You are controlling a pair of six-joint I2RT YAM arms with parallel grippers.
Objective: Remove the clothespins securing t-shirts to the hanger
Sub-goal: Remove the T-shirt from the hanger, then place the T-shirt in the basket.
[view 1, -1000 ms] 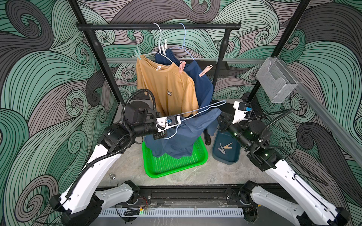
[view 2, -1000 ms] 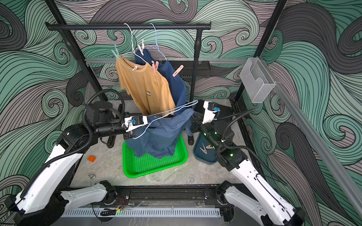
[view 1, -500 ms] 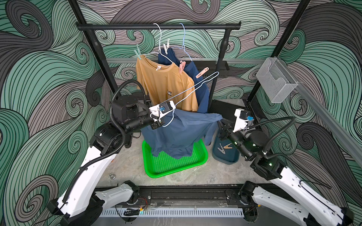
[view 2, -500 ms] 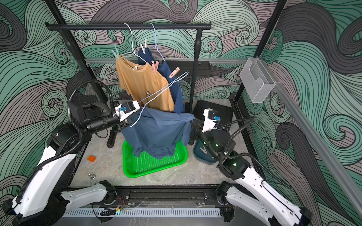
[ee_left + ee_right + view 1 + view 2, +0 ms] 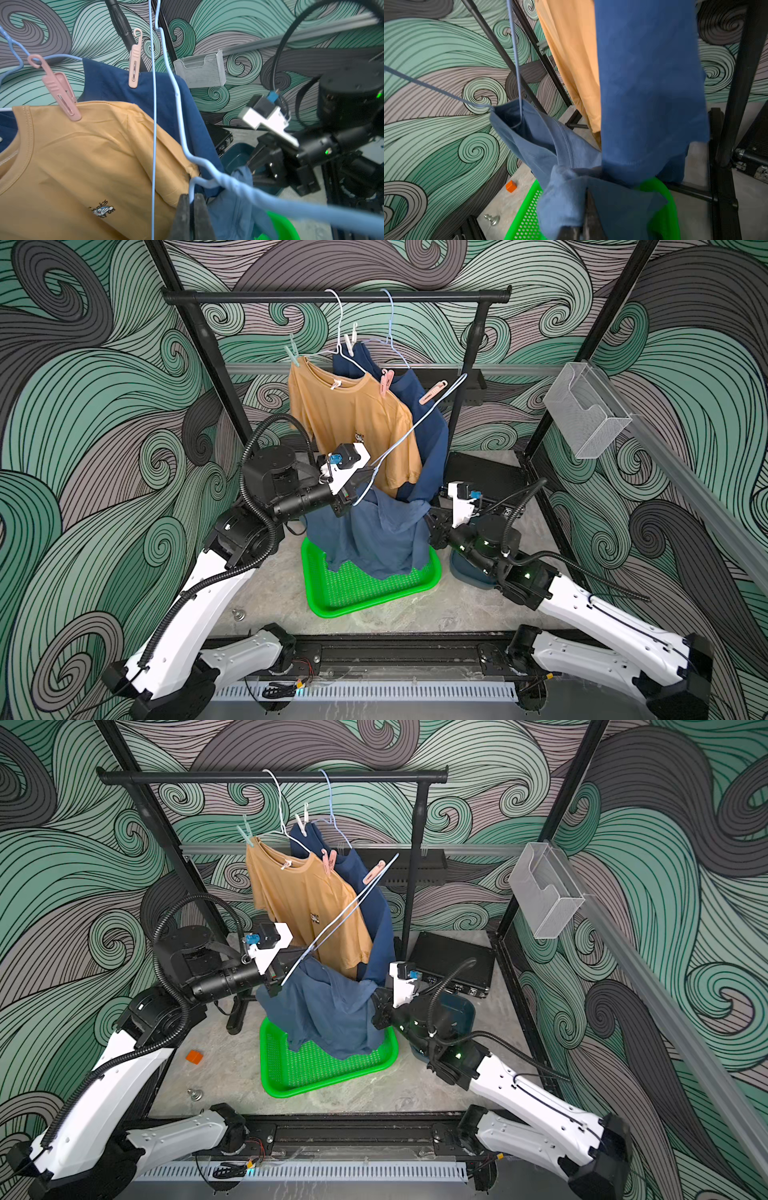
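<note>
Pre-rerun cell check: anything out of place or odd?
Yes. The light-blue hanger is off the rail, slanted, clamped in the left fingers; the blue t-shirt sags from it over the green tray. An orange block and a metal knob lie loose on the floor.

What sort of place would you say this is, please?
Probably a robot test cell rather than a home laundry: two white robot arms sit on a rail, printed swirl walls enclose the space, and a black clothes rack holds pegged shirts.
</note>
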